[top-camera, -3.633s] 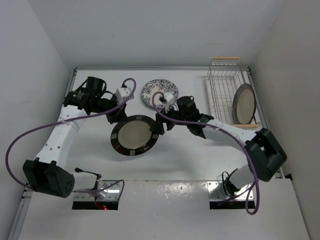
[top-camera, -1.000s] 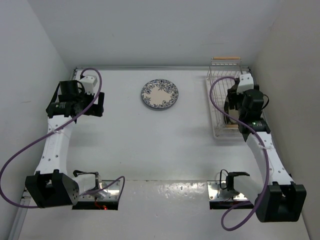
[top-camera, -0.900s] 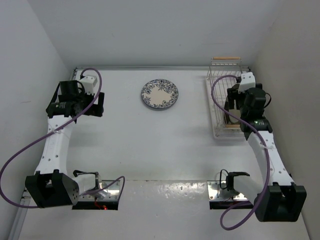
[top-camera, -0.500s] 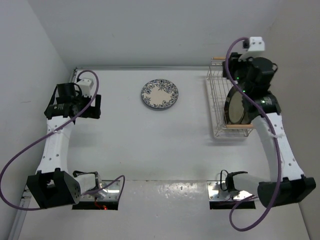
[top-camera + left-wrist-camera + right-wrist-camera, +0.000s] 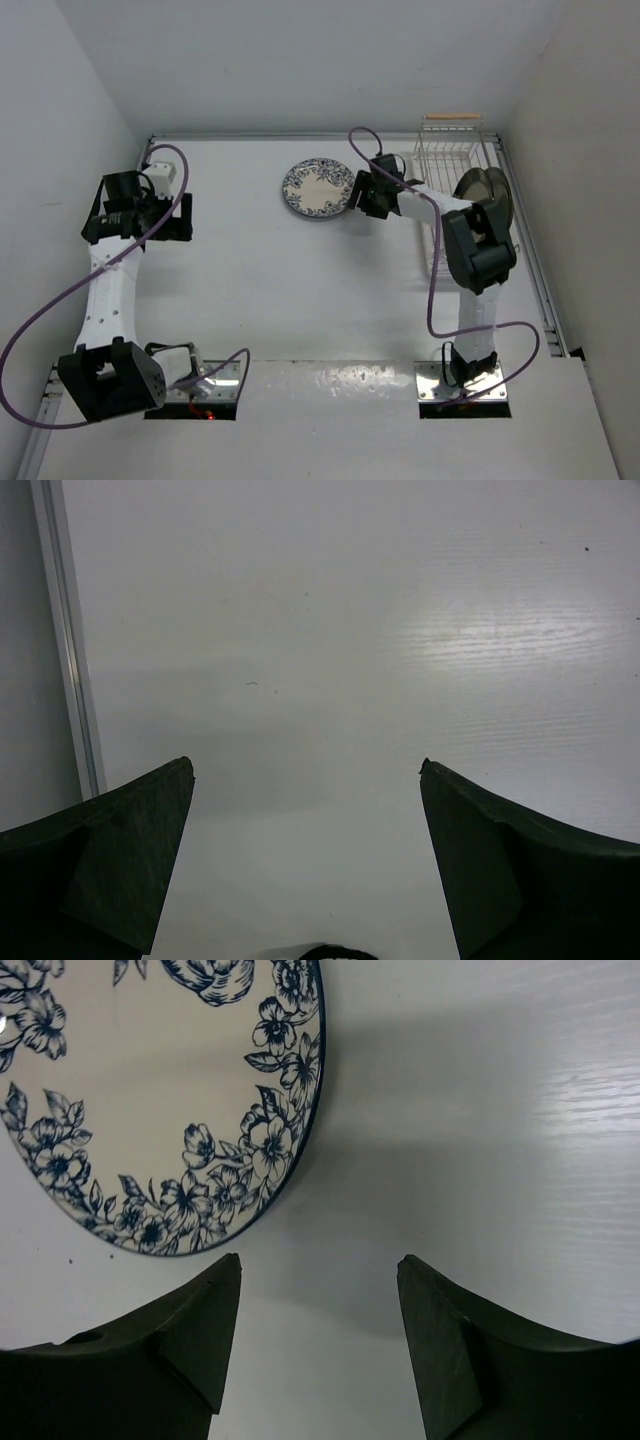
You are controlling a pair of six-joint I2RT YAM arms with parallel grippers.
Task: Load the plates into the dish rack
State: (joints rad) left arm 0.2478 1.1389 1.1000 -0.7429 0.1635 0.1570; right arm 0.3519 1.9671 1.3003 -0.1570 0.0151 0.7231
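Note:
A white plate with a blue floral rim (image 5: 319, 188) lies flat on the table at the back middle. In the right wrist view this floral plate (image 5: 150, 1090) fills the upper left. My right gripper (image 5: 357, 193) is at its right edge, and the right gripper (image 5: 320, 1270) stands open and empty, its left fingertip just short of the rim. The white wire dish rack (image 5: 440, 170) is at the back right, with two dark-rimmed plates (image 5: 487, 195) upright in it, partly hidden by my right arm. My left gripper (image 5: 186, 214) hovers far left; the left gripper (image 5: 305, 770) is wide open over bare table.
The rack's wooden handle bar (image 5: 452, 117) is at its far end. A metal rail (image 5: 65, 650) edges the table on the left. White walls enclose the table at the back and both sides.
My right arm swung from above the rack leftward and down to the floral plate's right edge, leaving the two dark-rimmed plates standing in the rack. The left arm moved to the left and its gripper opened.

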